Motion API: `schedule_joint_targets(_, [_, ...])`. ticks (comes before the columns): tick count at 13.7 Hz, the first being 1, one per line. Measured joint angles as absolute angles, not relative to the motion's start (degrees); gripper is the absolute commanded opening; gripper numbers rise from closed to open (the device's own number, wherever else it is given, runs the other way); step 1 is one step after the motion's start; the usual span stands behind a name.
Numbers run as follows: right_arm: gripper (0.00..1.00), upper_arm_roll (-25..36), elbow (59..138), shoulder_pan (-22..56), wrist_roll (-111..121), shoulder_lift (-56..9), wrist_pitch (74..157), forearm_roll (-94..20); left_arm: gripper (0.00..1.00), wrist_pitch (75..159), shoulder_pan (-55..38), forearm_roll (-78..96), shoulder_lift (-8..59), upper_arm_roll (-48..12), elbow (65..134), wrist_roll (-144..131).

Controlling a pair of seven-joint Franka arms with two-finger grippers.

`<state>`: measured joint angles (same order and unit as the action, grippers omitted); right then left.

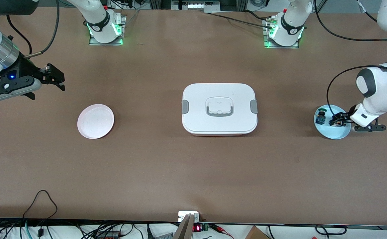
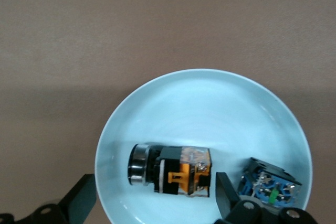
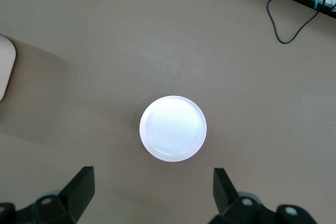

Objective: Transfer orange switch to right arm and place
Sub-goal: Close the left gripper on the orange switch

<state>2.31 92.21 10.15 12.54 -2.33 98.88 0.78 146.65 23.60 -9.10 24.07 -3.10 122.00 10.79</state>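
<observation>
Orange switch (image 2: 170, 171): on its side in blue plate (image 2: 210, 98), table's left-arm end, between left gripper's (image 2: 152, 203) spread fingers, untouched
Right gripper (image 3: 152, 192): fingers apart, above pink plate (image 3: 173, 128)

A white lidded box (image 1: 219, 109) with grey side clasps and a grey handle sits at the middle of the brown table (image 1: 193, 172). A pale pink plate (image 1: 95, 121) lies toward the right arm's end. A light blue plate (image 1: 338, 132) near the left arm's edge holds a blue-and-green part (image 1: 320, 117).
</observation>
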Motion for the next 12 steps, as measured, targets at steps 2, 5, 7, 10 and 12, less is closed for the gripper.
schedule_joint_targets(2, [1.00,2.3,92.2,10.1,12.5,-2.3,98.9,0.8,1.00,146.7,29.7,-9.1,24.1,-9.5,122.0,10.8])
schedule_joint_targets(5, [1.00,2.3,92.2,10.1,12.5,-2.3,98.9,0.8,1.00,146.7,36.1,-9.1,24.2,-15.4,122.0,10.9])
schedule_joint_targets(7, [1.00,2.3,92.2,10.1,12.5,-2.3,98.9,0.8,1.00,146.7,36.6,-9.1,24.3,-15.6,122.0,11.1])
schedule_joint_targets(10, [1.00,2.3,92.2,10.1,12.5,-2.3,98.9,0.8,1.00,147.1,36.6,-9.1,24.8,-15.9,122.0,11.1])
schedule_joint_targets(12, [1.00,2.3,92.2,10.1,12.5,-2.3,98.9,0.8,1.00,147.6,36.6,-9.1,25.5,-15.9,122.0,11.2])
